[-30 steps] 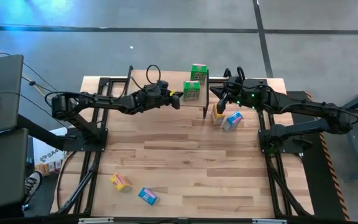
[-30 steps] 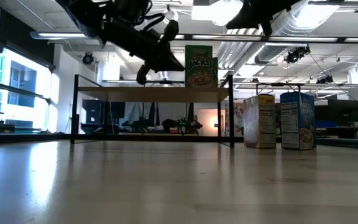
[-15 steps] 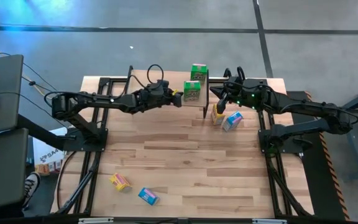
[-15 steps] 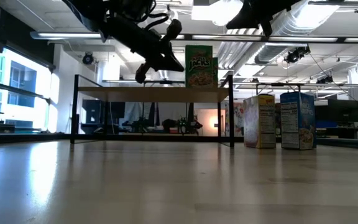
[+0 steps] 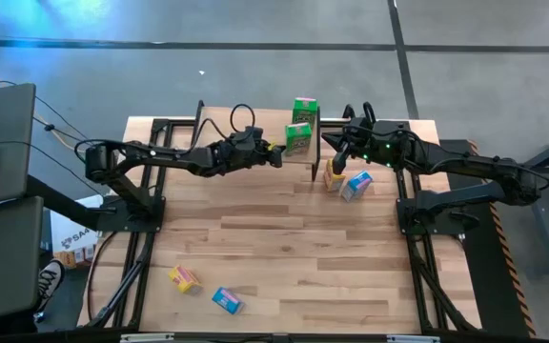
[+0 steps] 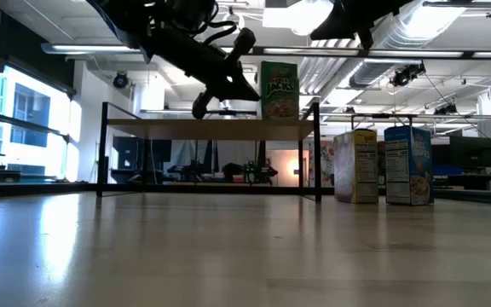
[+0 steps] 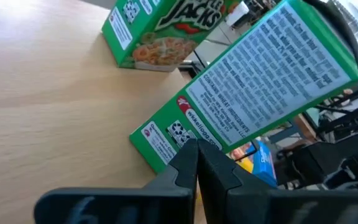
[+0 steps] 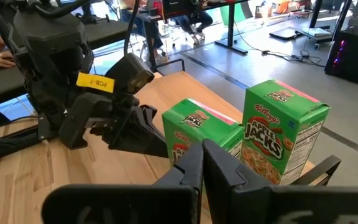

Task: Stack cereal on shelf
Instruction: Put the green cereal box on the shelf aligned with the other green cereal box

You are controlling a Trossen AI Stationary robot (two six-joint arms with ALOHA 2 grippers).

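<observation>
Two green cereal boxes stand upright on the shelf at the table's far side: one nearer, one farther. My left gripper is shut, its tips at the nearer box's left side. My right gripper hangs shut above the shelf's right end and holds nothing. A yellow box and a blue box stand on the table, right of the shelf. Another yellow box and blue box lie near the front left. My left gripper pushes the nearer green box with its shut fingertips. They meet the box low on its narrow side panel, the side toward the table's left. The fingers come from the table's left, slanting slightly down. The box stands upright on the shelf top.
The shelf's black legs stand on the tabletop, with open room under its top. The middle of the table is bare wood. Both arms' black frames run along the table's left and right edges.
My left gripper has gone toward the table's right edge, staying shut. The nearer green box has slid a little to the right along the shelf top and turned slightly. In the low view it now covers the farther green box.
</observation>
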